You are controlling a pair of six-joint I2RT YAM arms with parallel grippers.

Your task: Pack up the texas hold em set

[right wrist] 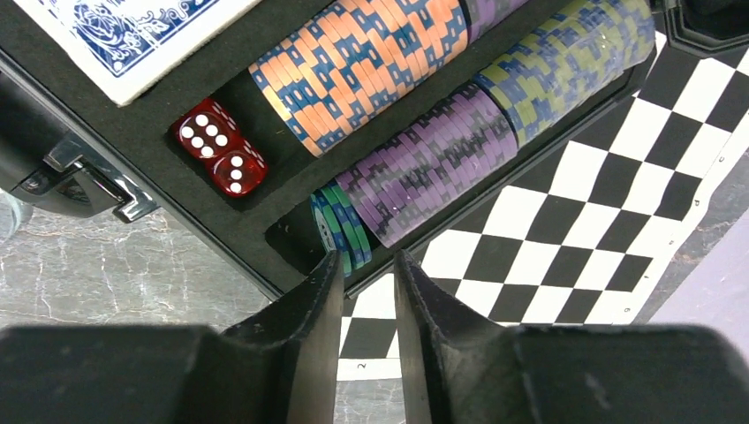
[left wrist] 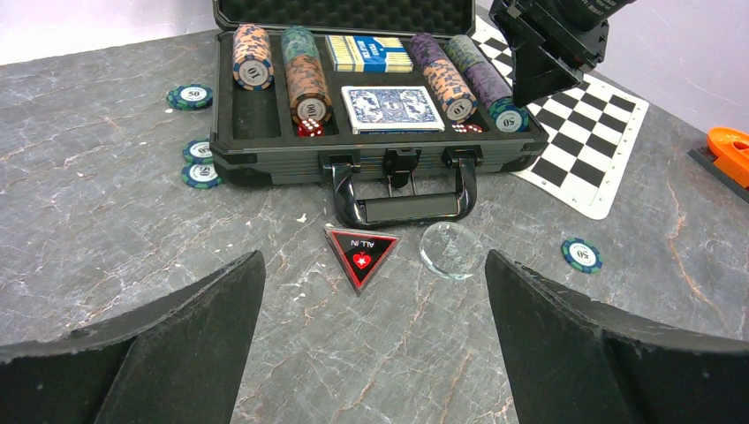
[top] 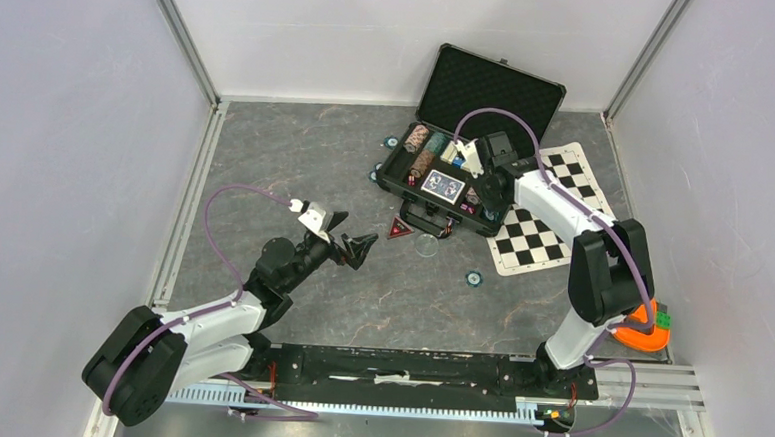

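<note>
The black case [top: 491, 87] lies open, its foam lid up. Inside are rows of striped chips [left wrist: 308, 78], a blue card deck, a yellow, white and blue striped pack and red dice [right wrist: 219, 150]. My right gripper [right wrist: 368, 258] hovers over the case's right end, its jaws slightly apart and empty. Green-blue chips [right wrist: 341, 228] sit in the slot just past its tips. My left gripper [left wrist: 373, 258] hangs wide open and empty in front of the case. The red triangular marker [left wrist: 361, 253] lies on the table just ahead of it. Loose chips rest left of the case [left wrist: 190, 95] and to the right [left wrist: 581, 254].
A clear round disc [left wrist: 451, 250] lies beside the marker, near the case handle [left wrist: 402, 199]. The black-and-white checkered mat [top: 549, 212] lies under and right of the case. An orange object [top: 643, 327] sits by the right arm's base. Walls enclose the table.
</note>
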